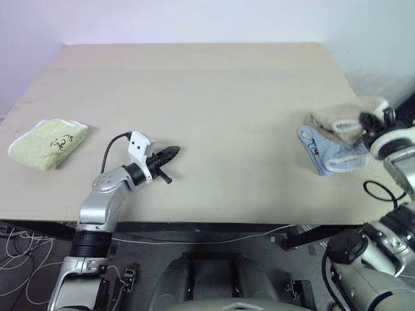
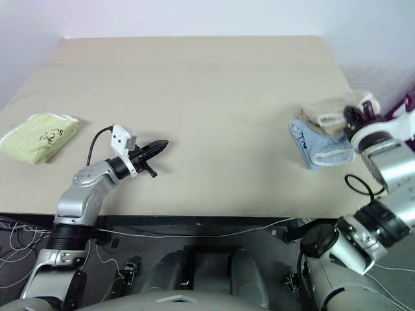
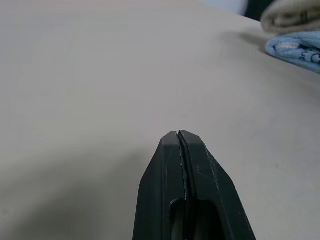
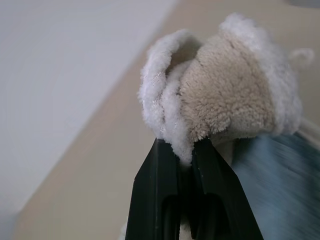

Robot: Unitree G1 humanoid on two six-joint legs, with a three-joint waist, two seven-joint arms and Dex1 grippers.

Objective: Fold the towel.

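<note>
Towel [image 4: 235,95]: soft, light, limp terry, bunched at tabletop [image 1: 214,103] right edge; pinched by right tool [image 4: 186,147]. Corded corners are preferred grips. Left tool [image 3: 181,137] pressed together, empty.

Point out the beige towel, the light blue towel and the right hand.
Beige towel [image 1: 338,121], left eye view, bunched top.
Light blue towel [image 1: 324,154], left eye view, front fold.
Right hand [image 4: 185,156], right wrist view, fingertips pinching the beige towel.

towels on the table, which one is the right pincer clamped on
The fluffy beige terry towel with white edging, bunched between the right pincer fingers at the table's right edge. The light blue folded towel lies beneath it; the light green folded towel lies untouched far left.
</note>
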